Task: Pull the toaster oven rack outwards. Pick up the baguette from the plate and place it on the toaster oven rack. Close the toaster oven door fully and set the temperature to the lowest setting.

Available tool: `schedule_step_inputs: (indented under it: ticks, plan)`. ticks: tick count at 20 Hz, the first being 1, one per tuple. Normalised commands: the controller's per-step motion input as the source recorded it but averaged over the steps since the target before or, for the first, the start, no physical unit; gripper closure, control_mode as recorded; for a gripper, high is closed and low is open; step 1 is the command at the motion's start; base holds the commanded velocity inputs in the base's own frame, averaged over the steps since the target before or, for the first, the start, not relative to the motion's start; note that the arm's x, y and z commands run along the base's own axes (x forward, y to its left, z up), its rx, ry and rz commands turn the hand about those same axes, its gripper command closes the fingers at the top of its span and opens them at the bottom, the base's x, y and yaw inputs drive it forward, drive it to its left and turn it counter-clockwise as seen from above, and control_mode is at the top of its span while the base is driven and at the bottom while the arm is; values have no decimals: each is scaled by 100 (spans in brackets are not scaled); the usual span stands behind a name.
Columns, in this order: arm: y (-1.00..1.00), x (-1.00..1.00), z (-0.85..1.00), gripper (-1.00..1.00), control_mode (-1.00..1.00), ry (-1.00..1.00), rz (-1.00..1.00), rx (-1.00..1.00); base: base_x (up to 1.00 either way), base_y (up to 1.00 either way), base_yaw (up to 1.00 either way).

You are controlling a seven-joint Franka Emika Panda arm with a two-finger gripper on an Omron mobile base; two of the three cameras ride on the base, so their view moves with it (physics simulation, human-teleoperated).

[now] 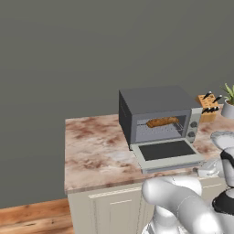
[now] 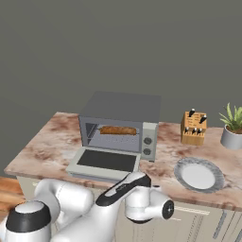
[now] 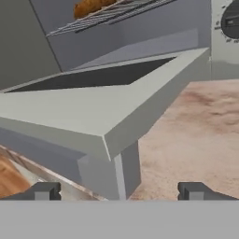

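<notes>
The toaster oven (image 1: 155, 103) stands on the counter with its door (image 1: 167, 151) dropped flat open. The baguette (image 1: 162, 122) lies on the rack (image 1: 160, 131) inside the cavity, and shows again as the baguette (image 2: 117, 130) from the other side. The round plate (image 2: 198, 175) to the oven's right is bare. In the hand view my gripper (image 3: 120, 191) is open, low at the door's (image 3: 70, 112) front edge. The handle bar's post (image 3: 114, 172) stands just ahead, between my fingertips (image 3: 46, 191). Nothing is held.
A column of knobs (image 1: 193, 129) runs down the oven's right side; one knob (image 3: 231, 21) is in the hand view. A wooden knife block (image 2: 194, 127) and a potted plant (image 2: 232, 127) stand at the back right. Bare marbled counter (image 1: 96, 151) lies left of the oven.
</notes>
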Motion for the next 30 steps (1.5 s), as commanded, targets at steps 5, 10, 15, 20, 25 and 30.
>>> schedule_step_inputs:
  ticks: [5,10,15,20,25,30]
  plan:
    - [12,24,0,-100,-100,-7,0,16,0,0,0]
    - [14,10,23,-100,-100,-18,0,16,0,0,0]
    - [26,5,41,-100,-100,-20,-1,13,0,0,0]
    - [45,0,56,-100,-100,-16,-8,7,0,0,0]
    - [56,0,57,-100,-100,-6,-13,1,0,0,0]
    - [63,4,67,-100,-100,-1,-16,0,0,0,0]
